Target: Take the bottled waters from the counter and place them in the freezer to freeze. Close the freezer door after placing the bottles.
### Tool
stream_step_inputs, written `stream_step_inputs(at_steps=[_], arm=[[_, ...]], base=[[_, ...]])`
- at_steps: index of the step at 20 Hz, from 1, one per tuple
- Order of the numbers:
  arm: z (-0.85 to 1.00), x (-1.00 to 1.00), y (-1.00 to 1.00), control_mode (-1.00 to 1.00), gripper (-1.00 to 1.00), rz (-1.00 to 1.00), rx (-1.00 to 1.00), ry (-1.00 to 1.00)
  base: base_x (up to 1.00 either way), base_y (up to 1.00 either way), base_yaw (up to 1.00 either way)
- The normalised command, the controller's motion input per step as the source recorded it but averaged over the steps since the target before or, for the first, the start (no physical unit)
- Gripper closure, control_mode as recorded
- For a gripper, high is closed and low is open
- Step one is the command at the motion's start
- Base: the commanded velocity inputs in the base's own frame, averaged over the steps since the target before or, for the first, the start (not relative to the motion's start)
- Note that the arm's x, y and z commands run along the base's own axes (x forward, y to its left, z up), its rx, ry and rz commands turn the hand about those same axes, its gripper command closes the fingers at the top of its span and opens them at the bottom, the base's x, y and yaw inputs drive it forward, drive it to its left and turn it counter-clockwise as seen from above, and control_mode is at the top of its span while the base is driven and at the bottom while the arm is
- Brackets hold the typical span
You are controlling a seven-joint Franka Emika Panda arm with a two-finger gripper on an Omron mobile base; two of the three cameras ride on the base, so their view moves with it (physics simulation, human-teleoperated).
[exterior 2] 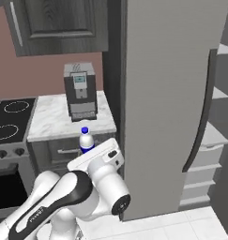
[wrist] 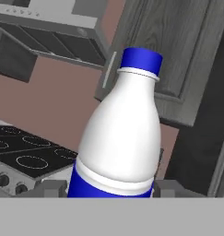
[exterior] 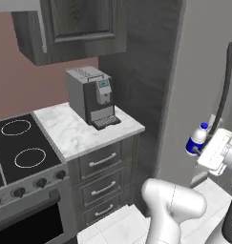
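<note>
In the left base view the gripper [exterior: 202, 148] hangs at the right edge, clamped on a bottle [exterior: 196, 140] with a blue cap and dark blue lower band, held off the floor in front of the grey freezer door [exterior: 198, 71] and well away from the marble counter [exterior: 86, 126], where a coffee machine [exterior: 92, 96] stands beside the stove top [exterior: 19, 152]. The step in hand looks like carrying this bottle to the freezer, so the hold should stay firm around the lower body, the bottle should stay close to upright, and the arm should swing wide of the door's edge and its dark bar handle [exterior: 224, 83] instead of brushing past them. In the right base view the same bottle rises just above the white hand, cap up, between the counter and the closed door panel; white inner shelves [exterior 2: 214, 136] lie beyond the door to the right, so the path likely has to go around the panel's free edge before turning in toward a shelf with bare room. In the hand view the bottle fills the centre, tilted slightly to the right in the picture, with a smooth whitish body, a raised ring below the blue cap and the blue band low down where the grey finger tips [wrist: 53, 188] press on either side; the surface looks slick, so a loose hold could let it slip.
</note>
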Motion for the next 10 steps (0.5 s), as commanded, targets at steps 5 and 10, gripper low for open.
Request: stream_step_inputs(at_steps=[5, 10], arm=[[0.0, 0.0, 0.0, 1.0, 1.0, 0.0, 0.0, 0.0], [0.0, 0.0, 0.0, 1.0, 1.0, 0.0, 0.0, 0.0]], base=[[0.0, -0.9, -0.27], [0.0, -0.83, -0.28]])
